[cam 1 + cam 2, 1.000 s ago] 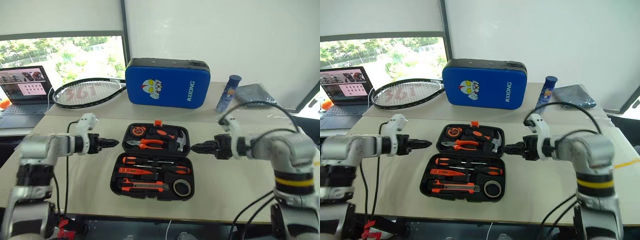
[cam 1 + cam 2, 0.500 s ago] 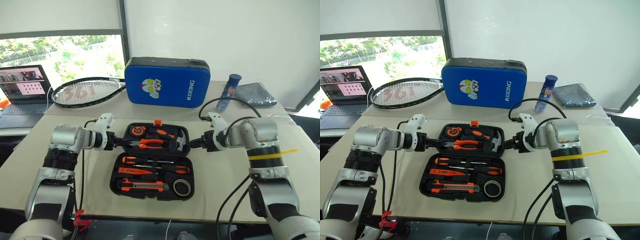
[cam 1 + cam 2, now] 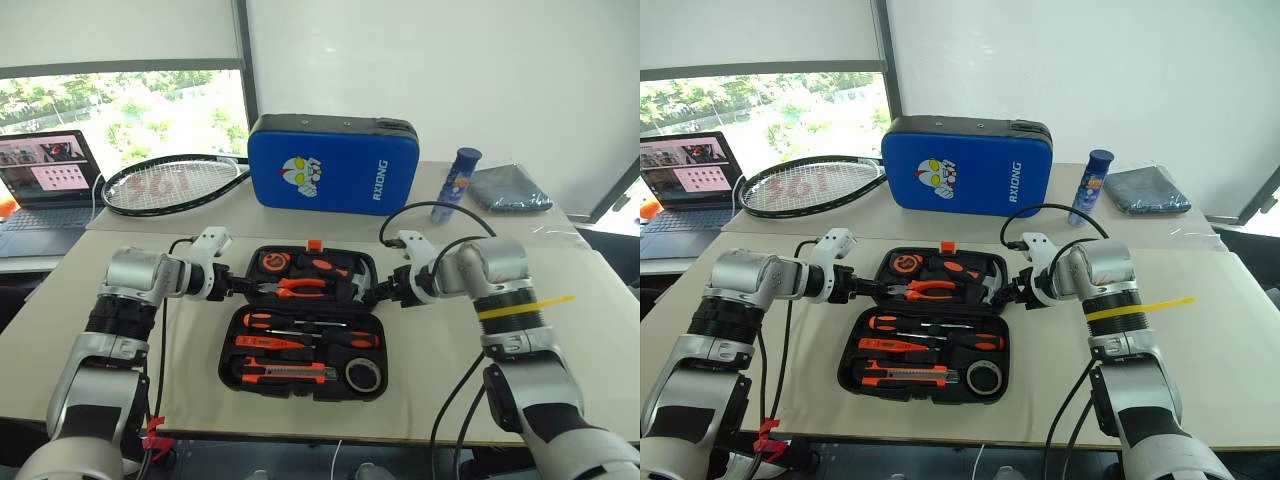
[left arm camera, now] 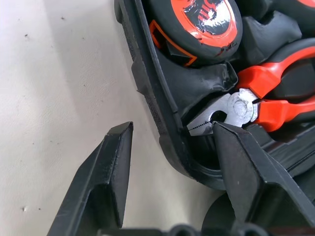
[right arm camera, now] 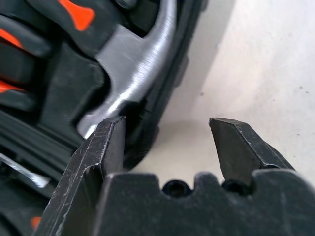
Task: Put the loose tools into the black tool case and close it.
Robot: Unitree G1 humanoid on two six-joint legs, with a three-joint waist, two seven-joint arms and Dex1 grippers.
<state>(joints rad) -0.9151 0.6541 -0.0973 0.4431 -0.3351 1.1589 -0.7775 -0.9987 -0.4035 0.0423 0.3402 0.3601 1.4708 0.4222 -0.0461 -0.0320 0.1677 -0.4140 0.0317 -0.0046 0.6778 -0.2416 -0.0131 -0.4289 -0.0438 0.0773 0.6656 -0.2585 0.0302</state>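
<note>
Black tool case (image 3: 303, 325) lying open on tabletop (image 3: 200, 250), left gripper (image 4: 167, 142) and right gripper (image 5: 165, 132) with fingers spread, straddling the lid's side rims

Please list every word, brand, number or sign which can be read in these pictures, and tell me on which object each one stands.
"RXIONG": white letters running up the front of the blue padded case, beside its cartoon logo.
Red markings on the strings of the racket: too blurred to read.
Laptop screen: too small to read.
Label on the blue bottle: too small to read.
Orange-and-black tape measure: print not legible.
</note>
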